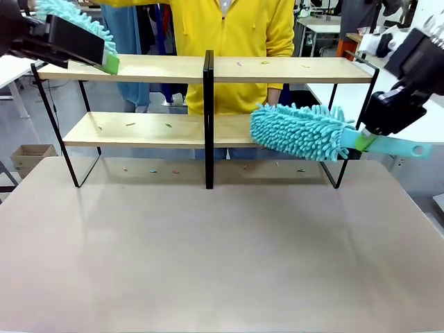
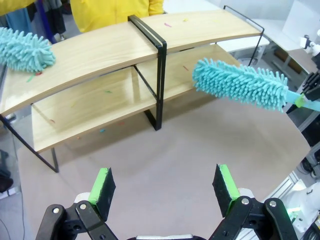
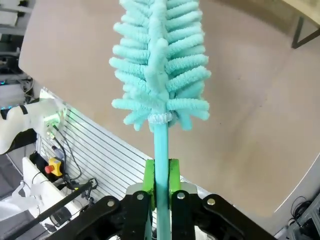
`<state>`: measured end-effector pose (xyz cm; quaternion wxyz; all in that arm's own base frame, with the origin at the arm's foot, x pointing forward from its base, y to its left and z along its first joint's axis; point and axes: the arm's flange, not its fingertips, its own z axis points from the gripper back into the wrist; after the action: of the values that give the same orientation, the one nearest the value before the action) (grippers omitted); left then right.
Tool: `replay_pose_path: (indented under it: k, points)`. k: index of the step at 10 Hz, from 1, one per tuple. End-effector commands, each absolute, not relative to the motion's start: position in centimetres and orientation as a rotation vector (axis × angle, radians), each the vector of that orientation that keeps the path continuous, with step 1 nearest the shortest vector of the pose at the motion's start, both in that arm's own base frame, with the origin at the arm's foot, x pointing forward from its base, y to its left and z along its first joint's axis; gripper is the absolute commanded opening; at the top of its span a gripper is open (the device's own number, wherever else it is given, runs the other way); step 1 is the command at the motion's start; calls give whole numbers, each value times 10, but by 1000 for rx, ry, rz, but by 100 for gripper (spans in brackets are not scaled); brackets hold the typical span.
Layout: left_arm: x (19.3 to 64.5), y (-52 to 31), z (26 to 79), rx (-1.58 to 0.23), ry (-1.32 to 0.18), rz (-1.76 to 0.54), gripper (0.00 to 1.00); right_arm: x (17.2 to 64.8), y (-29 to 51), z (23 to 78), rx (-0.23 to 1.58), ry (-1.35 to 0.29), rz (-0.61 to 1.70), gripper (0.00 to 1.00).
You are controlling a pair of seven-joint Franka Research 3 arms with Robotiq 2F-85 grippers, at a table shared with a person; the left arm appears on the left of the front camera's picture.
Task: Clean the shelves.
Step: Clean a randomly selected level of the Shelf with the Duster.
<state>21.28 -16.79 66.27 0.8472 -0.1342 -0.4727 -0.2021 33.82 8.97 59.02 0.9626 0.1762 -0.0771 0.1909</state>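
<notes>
The shelves (image 1: 159, 68) stand across the far half of the table, with small coloured scraps (image 1: 239, 64) on both boards. My right gripper (image 1: 365, 141) is shut on the handle of a teal fluffy duster (image 1: 298, 130), whose head lies at the front edge of the lower board's right half. In the right wrist view the handle runs between the green pads of the gripper (image 3: 161, 175) up to the duster head (image 3: 160, 65). My left gripper (image 2: 164, 189) is open, holds nothing and hangs high at the top left (image 1: 107, 59). A second teal duster (image 2: 25, 49) is over the upper board's left end (image 2: 100, 50).
A person in a yellow top (image 1: 229, 35) stands right behind the shelves. More scraps (image 1: 152, 171) lie on the table under the lower board. The near half of the beige table (image 1: 222, 250) is bare. A cardboard box (image 1: 28, 156) sits on the floor at the left.
</notes>
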Motion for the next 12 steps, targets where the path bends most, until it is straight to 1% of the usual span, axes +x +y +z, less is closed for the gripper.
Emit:
replay_pose_path:
  k: [1,2,3,5,6,7,9,11,12]
  points:
    - [212,-167,662,-284,-1005,-426,100,309,77,600,379,-166,462,12]
    - [212,-167,662,-284,-1005,-426,100,338,90,590,357,-156,387,12]
    - [212,-167,662,-284,-1005,-426,100,347,87,584,360,-137,358,12]
    - [212,-167,662,-284,-1005,-426,100,370,103,579,428,-191,395,12]
    - [212,-167,662,-284,-1005,-426,100,379,107,576,435,-225,370,12]
    - [212,-167,662,-284,-1005,-426,100,388,113,573,454,-258,324,0]
    - [212,-167,662,-284,-1005,-426,100,408,136,561,447,-208,308,0]
    - [212,-167,662,-284,-1005,-426,100,423,155,552,449,-255,279,0]
    - [212,-167,662,-284,-1005,-426,100,428,160,546,446,-233,271,0]
